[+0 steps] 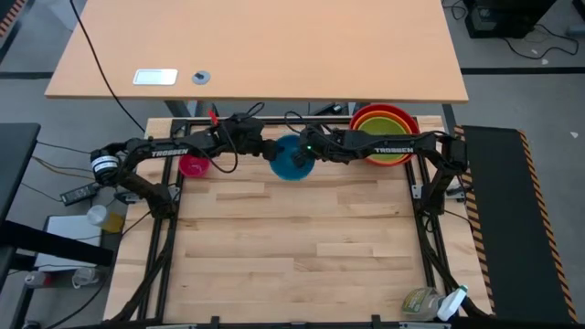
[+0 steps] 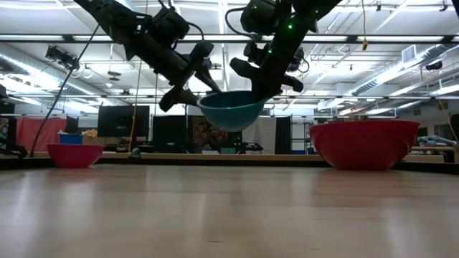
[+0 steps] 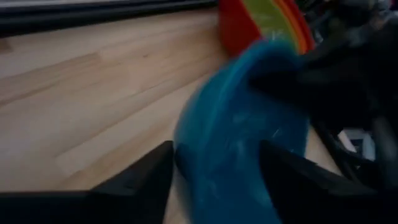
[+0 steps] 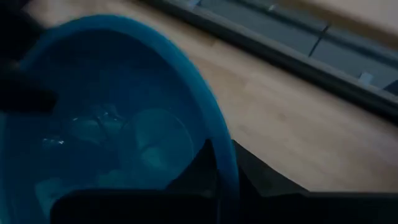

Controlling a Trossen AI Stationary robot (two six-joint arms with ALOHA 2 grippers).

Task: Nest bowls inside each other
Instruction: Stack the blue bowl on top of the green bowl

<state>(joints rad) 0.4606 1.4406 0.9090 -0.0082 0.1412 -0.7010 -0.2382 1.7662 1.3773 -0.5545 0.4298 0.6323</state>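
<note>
A blue bowl [image 1: 292, 157] hangs in the air over the table's far middle, upright and roughly level in the low view [image 2: 231, 111]. My right gripper [image 4: 221, 174] is shut on the bowl's right-hand rim. My left gripper [image 3: 217, 168] is open at the bowl's left side, with its two fingers standing wide apart on either side of the bowl's wall. A pink bowl [image 1: 194, 165] rests on the table at the far left. At the far right, a red bowl [image 1: 384, 117] holds an orange bowl and a green bowl [image 1: 388, 137]. My right gripper pinches the blue bowl's rim [image 4: 225, 158], one finger inside the bowl [image 4: 189, 180] and one outside [image 4: 261, 177]. The fingers slant down from the table's right side. The bowl hangs clear of the table, open side up. My left gripper's fingers [image 3: 146, 180] flank the bowl's wall; whether they touch it I cannot tell.
The near half of the wooden table [image 1: 292, 247] lies bare. A plastic bottle [image 1: 425, 302] lies at the near right corner. A black metal frame [image 1: 427, 228] runs along the table's sides. A larger desk [image 1: 256, 55] stands beyond the far edge.
</note>
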